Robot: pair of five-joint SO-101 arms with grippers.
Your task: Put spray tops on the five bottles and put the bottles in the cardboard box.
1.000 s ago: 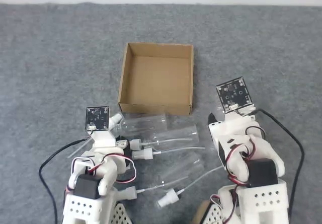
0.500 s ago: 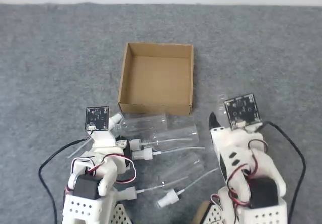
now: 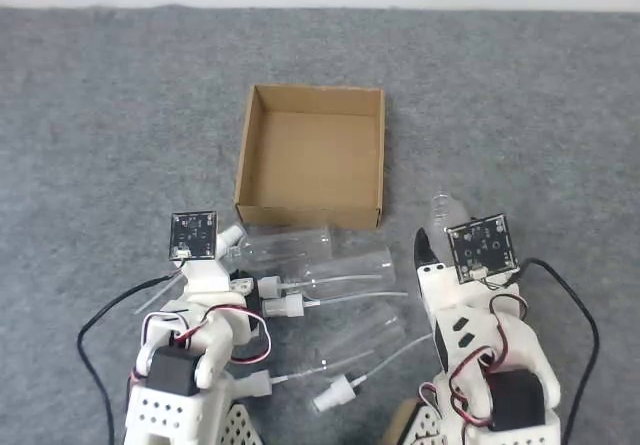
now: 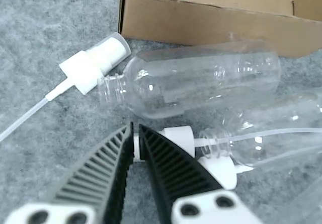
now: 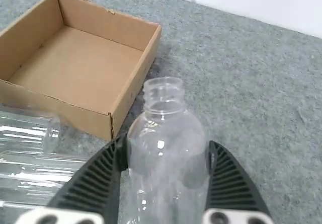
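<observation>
My right gripper is shut on a clear bottle, held upright with its open neck bare, just right of the cardboard box's near corner. From above, that bottle's neck pokes out ahead of the right gripper. The box is open with nothing in it. My left gripper is shut, its tips over a white spray top lying loose at a lying bottle's neck. Another clear bottle lies beyond, with a loose spray top at its neck.
Three clear bottles lie side by side between the arms, in front of the box. Loose spray tops with long tubes lie near the table's front edge. Grey carpet spreads open to the left, right and behind the box.
The right arm has turned with the bottle, so more of the bottle's neck now shows from above. The left arm has kept still.
</observation>
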